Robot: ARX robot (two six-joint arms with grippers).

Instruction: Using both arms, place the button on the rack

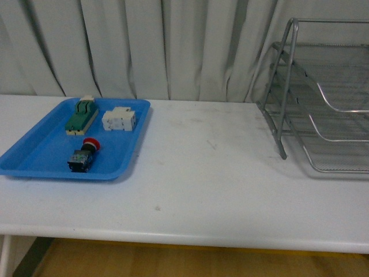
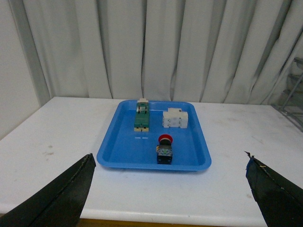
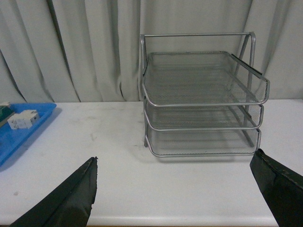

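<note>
Far left of the table (image 1: 202, 179) is the blue tray (image 1: 34, 164). In it, at the back, are a green-and-cream switch block (image 1: 81, 115) and just beside it a white block (image 1: 119, 120). The button (image 1: 83, 154) lies nearer the front w/ its red cap toward the back, apart from both blocks and not touched by anything. The mid table is bare white, a few scuffs. Far right stands the rack (image 1: 334, 75), 3 mesh tiers, all empty as far as the front and right wrist views show, though the front view cuts it off at the edge. No arm shows in the front view. The left gripper (image 2: 169, 154) hangs back from the tray and looks straight down its length at the button, fingers (image 2: 61, 198) spread wide w/ nothing between them. The right gripper (image 3: 176, 155) faces the rack front-on, also spread wide and empty. Judged step: the very start, pick not yet begun, nothing grasped. Next move prob. falls to the left arm: reach fwd and down into the tray, line the jaws across the black body below the cap, keep clear of the white block, then close. After that the button has to cross to the rack side, so likely a handover to the right arm somewhere mid table, since tray and rack sit well apart.
</note>
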